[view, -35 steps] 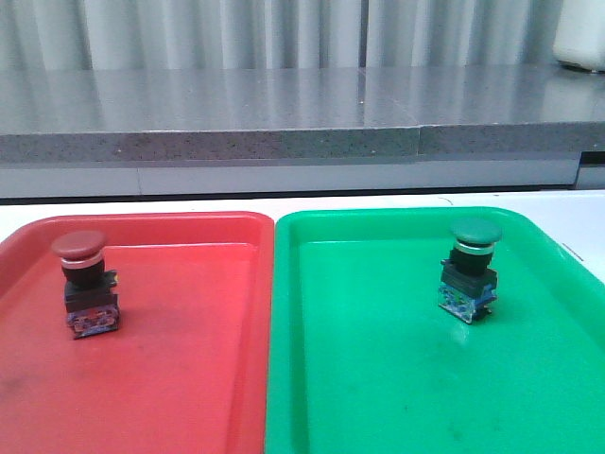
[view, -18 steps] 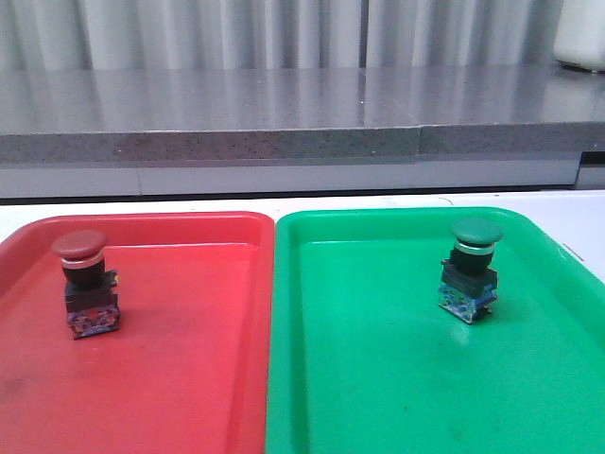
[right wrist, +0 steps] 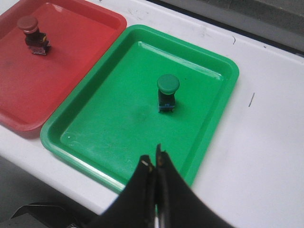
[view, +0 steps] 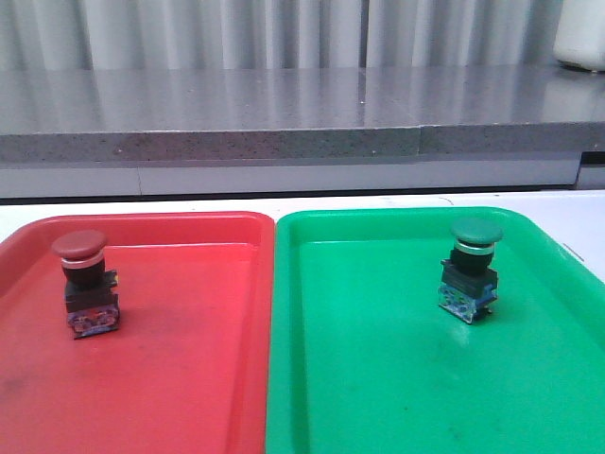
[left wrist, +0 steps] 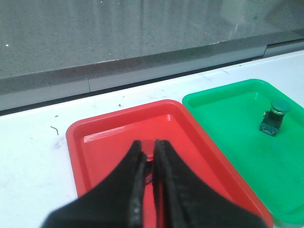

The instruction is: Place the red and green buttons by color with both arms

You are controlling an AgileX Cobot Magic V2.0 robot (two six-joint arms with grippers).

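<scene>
The red button (view: 83,274) stands upright on the red tray (view: 189,378), towards its left. The green button (view: 470,265) stands upright on the green tray (view: 378,378), towards its far right. Neither gripper shows in the front view. My left gripper (left wrist: 148,141) hangs high above the red tray (left wrist: 104,137), its jaws almost together and holding nothing. The red button's cap (left wrist: 148,148) shows through the slit, far below. My right gripper (right wrist: 152,153) is shut and empty, raised over the near edge of the green tray (right wrist: 118,118), well clear of the green button (right wrist: 167,90).
The two trays lie side by side, edges touching, on a white table (right wrist: 266,142). A grey stone ledge (view: 302,113) runs along the far side of the table. The red button (right wrist: 31,31) and the green button (left wrist: 273,116) each show in the other arm's wrist view.
</scene>
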